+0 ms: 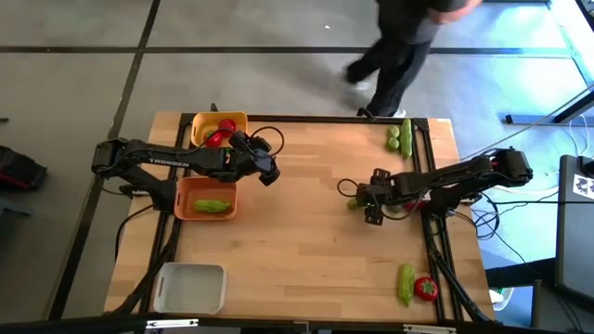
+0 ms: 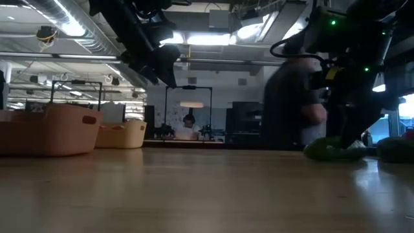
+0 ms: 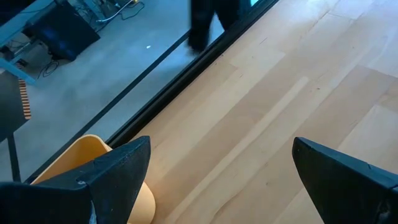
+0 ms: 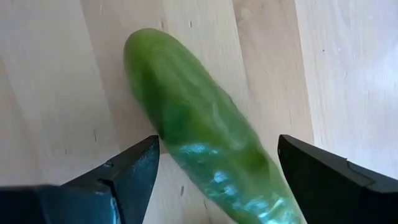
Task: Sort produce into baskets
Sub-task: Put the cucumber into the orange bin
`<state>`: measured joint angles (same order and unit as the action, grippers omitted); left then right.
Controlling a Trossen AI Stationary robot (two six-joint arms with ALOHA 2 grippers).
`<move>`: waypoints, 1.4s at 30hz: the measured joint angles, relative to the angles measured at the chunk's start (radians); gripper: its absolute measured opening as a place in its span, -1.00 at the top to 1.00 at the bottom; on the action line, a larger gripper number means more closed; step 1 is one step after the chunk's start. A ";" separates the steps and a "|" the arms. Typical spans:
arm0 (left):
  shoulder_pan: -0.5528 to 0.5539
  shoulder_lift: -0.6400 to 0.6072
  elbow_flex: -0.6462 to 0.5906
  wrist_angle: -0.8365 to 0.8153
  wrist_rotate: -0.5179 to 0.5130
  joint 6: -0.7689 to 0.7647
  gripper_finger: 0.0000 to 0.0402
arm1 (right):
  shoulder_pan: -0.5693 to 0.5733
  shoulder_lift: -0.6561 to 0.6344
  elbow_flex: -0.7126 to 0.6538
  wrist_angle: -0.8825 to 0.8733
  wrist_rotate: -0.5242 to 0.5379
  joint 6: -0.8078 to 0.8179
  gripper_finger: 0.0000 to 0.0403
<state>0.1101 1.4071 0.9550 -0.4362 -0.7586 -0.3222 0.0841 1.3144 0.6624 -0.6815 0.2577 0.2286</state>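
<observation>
Under the right gripper, right of the table's middle, a green cucumber lies on the wood, mostly covered from above by the gripper; in the right wrist view it runs between the 2 spread fingers, which stand on either side without visibly touching it. Its lower end is cut off by that picture's edge. In the low view the piece is only a dark green lump under the arm.

The left gripper hangs above the table just beside the yellow basket, fingers wide apart and empty; the arm hides part of that basket, where red tomatoes show. The orange basket holds 1 cucumber piece. The white-grey basket sits at the near left corner.

More green produce lies at the far right edge, its kind hard to tell, and a green piece with a red tomato touching it near the near right corner.

The table is pale wood planks with a black frame. Beyond it is grey floor, where a person in dark clothes shows, blurred and cut off at the top.
</observation>
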 joint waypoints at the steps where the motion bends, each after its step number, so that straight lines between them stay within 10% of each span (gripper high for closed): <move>1: 0.000 0.000 0.000 0.000 0.000 0.000 -0.93 | 0.000 0.000 0.000 0.000 0.000 -0.003 -0.57; 14: 0.000 0.000 0.000 0.000 0.000 -0.021 -0.93 | -0.028 -0.001 -0.066 0.047 0.032 -0.022 -0.54; 27: 0.000 0.000 0.001 0.007 0.028 -0.069 -0.94 | -0.028 -0.001 -0.066 0.121 0.067 -0.038 0.14; 42: -0.046 0.000 0.001 0.055 0.070 -0.020 -0.94 | -0.028 -0.001 -0.066 0.262 0.064 -0.056 0.20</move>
<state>0.0641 1.4075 0.9558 -0.3810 -0.6889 -0.3425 0.0563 1.3136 0.5961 -0.4199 0.3218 0.1726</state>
